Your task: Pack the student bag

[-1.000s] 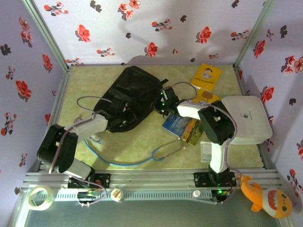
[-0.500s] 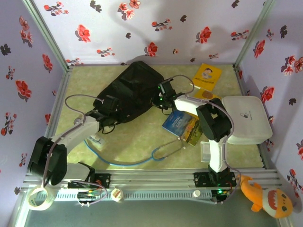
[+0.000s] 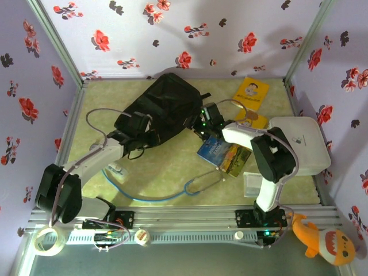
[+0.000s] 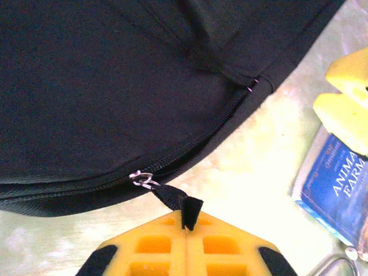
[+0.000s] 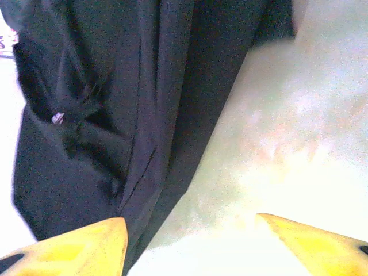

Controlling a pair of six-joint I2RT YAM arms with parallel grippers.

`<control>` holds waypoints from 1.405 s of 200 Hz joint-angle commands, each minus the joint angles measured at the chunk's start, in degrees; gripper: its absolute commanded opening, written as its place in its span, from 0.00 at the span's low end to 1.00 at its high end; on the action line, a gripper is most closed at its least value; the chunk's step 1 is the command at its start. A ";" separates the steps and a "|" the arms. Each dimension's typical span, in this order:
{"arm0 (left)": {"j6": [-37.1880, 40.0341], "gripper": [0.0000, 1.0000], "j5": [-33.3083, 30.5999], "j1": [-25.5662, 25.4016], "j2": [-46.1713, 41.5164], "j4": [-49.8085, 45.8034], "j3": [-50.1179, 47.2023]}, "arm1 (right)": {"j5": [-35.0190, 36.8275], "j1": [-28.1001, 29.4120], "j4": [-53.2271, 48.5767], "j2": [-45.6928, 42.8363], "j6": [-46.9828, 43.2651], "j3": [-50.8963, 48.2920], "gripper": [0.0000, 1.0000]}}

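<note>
One "ANIMA FARM" book (image 4: pixel 333 184) near bag (image 4: pixel 115 86)

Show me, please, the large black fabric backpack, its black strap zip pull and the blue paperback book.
large black fabric backpack (image 3: pixel 167 103): top external view, middle of its upper panel.
black strap zip pull (image 4: pixel 171 197): left wrist view, fabric strap below the metal ring.
blue paperback book (image 4: pixel 330 184): left wrist view, front cover.

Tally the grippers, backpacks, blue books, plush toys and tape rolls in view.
grippers: 2 (left gripper, right gripper)
student bag: 1
blue book: 1
plush toy: 1
tape roll: 1
Total: 6
</note>
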 commanded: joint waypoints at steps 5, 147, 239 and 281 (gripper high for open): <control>1.23 0.00 1.31 -1.56 1.73 1.52 2.46 | -2.00 2.42 7.28 -1.67 8.22 -3.29 0.63; -1.59 0.00 -18.46 -0.09 2.49 -14.44 4.39 | 8.41 4.56 -5.37 5.58 -0.73 4.61 0.15; -1.19 0.00 -13.76 1.25 -0.45 -10.25 2.20 | 8.85 4.60 -5.41 5.36 -2.73 4.57 0.13; -2.38 0.13 -12.79 1.42 0.17 -7.67 1.83 | 7.97 4.60 -4.97 5.31 -2.73 4.41 0.13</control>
